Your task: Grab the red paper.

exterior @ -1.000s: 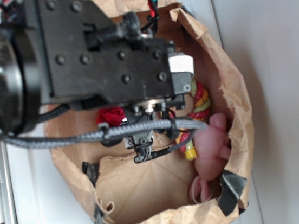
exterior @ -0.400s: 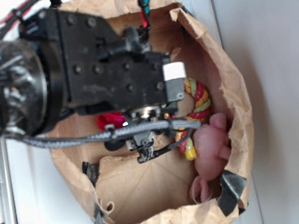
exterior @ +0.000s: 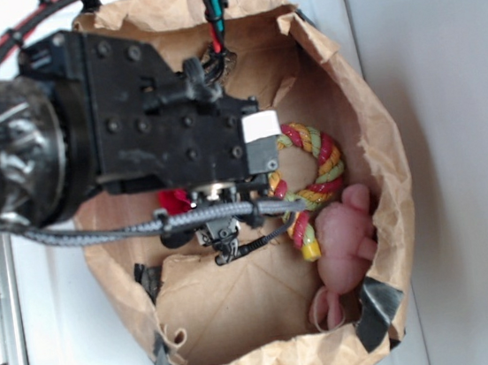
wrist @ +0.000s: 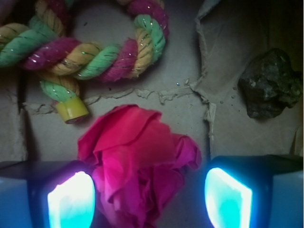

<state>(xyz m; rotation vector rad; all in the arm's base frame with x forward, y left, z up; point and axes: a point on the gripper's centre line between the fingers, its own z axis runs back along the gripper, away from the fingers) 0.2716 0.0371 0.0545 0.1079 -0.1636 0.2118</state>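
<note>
The red paper (wrist: 137, 161) is a crumpled wad lying on the brown bag floor, between my two glowing fingers (wrist: 71, 202). My gripper (wrist: 149, 199) is open, with the left pad close against the wad and a gap on the right side. In the exterior view only a sliver of the red paper (exterior: 172, 200) shows under the black arm, and my gripper (exterior: 220, 239) is mostly hidden by the wrist and cable.
A red-yellow-green rope ring (wrist: 95, 52) (exterior: 314, 174) lies just beyond the paper. A dark lump (wrist: 270, 83) sits to the right. A pink plush toy (exterior: 345, 241) rests by the bag's wall (exterior: 380, 130). Torn paper edges cross the floor.
The arm has shifted left across the bag, uncovering more of the rope ring and covering more of the red paper.
</note>
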